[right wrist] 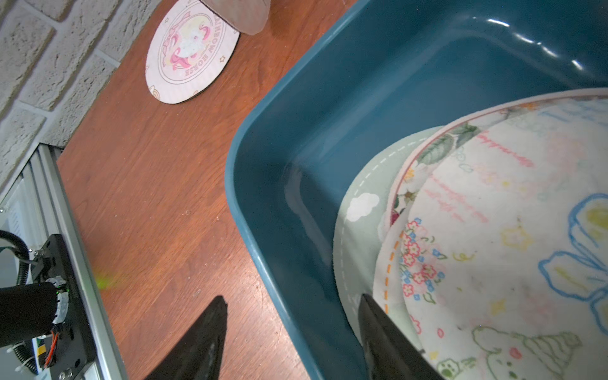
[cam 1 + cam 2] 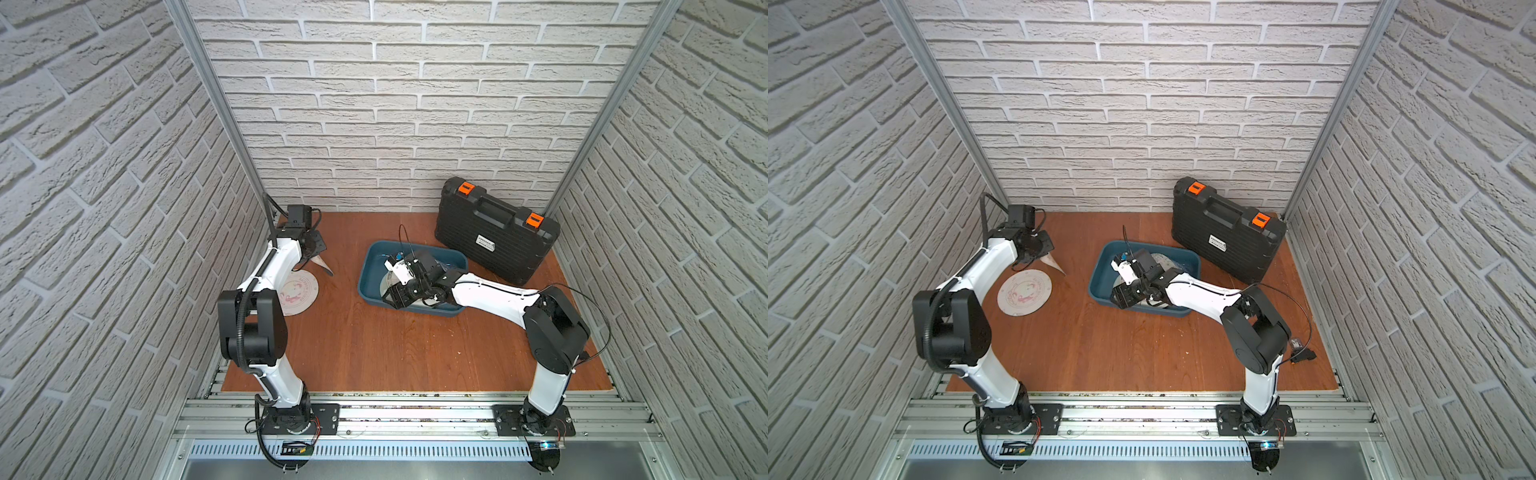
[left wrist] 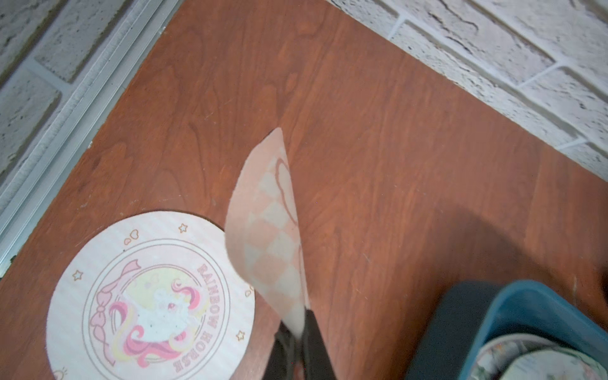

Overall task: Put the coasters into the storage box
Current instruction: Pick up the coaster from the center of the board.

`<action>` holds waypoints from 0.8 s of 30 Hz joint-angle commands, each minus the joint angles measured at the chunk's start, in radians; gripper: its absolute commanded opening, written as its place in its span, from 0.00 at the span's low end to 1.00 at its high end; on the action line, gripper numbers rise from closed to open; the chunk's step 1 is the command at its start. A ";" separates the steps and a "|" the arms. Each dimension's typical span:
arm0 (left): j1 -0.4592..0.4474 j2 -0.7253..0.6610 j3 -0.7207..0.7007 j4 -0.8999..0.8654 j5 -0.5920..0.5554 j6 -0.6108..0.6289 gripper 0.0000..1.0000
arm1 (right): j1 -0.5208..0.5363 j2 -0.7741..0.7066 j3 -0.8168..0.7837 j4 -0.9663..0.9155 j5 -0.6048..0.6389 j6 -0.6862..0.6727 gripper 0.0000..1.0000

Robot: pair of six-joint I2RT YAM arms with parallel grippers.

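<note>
Clamping a pink checked coaster (image 3: 266, 230) edge-up in the closed left gripper (image 3: 297, 325), left of centre in both top views, beside a flat unicorn coaster (image 2: 1024, 292) on the table (image 2: 374, 353). Holding the right gripper (image 1: 291, 297) open across the wall of the teal storage box (image 2: 366, 270), mid-frame, with stacked coasters (image 1: 493, 246) inside.

Pinched tight in the gripper (image 3: 297, 329), by its rim: a pink checked coaster (image 3: 269, 223), turned on edge and slightly bowed over the reddish wood worktop (image 3: 394, 148). Just beside it, lying flat: a unicorn coaster (image 3: 148, 296) lettered RAINBOW HORSE, its near edge hidden behind the held one. On the other side, well apart: a corner of the teal box (image 3: 526, 306), with floral coasters (image 3: 543, 362) inside. Along the worktop's edges: white brick wall (image 3: 493, 49) and a metal rail (image 3: 82, 108).
</note>
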 commanded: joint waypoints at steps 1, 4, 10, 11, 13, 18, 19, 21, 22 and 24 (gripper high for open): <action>-0.041 -0.083 -0.039 0.027 -0.025 -0.008 0.00 | 0.046 -0.050 0.024 0.064 -0.044 -0.064 0.64; -0.093 -0.149 -0.078 0.028 -0.049 -0.024 0.00 | 0.083 -0.061 0.041 0.079 -0.043 -0.100 0.64; -0.175 -0.266 -0.153 0.033 -0.060 -0.086 0.00 | 0.119 -0.063 0.068 0.156 -0.034 -0.097 0.64; -0.188 -0.286 -0.167 0.039 -0.054 -0.098 0.00 | 0.124 -0.062 0.073 0.172 -0.028 -0.094 0.64; -0.207 -0.325 -0.191 0.052 -0.049 -0.117 0.00 | 0.136 -0.060 0.080 0.197 0.009 -0.092 0.66; -0.253 -0.408 -0.235 0.062 -0.044 -0.161 0.00 | 0.150 -0.039 0.090 0.270 0.101 -0.082 0.68; -0.261 -0.420 -0.245 0.070 -0.033 -0.174 0.00 | 0.150 -0.033 0.090 0.290 0.113 -0.078 0.68; -0.273 -0.441 -0.264 0.085 -0.008 -0.197 0.00 | 0.151 -0.020 0.094 0.317 0.131 -0.074 0.68; -0.279 -0.449 -0.273 0.091 0.002 -0.210 0.00 | 0.152 -0.013 0.096 0.332 0.143 -0.072 0.68; -0.292 -0.461 -0.287 0.105 0.020 -0.228 0.00 | 0.152 -0.003 0.100 0.356 0.149 -0.078 0.68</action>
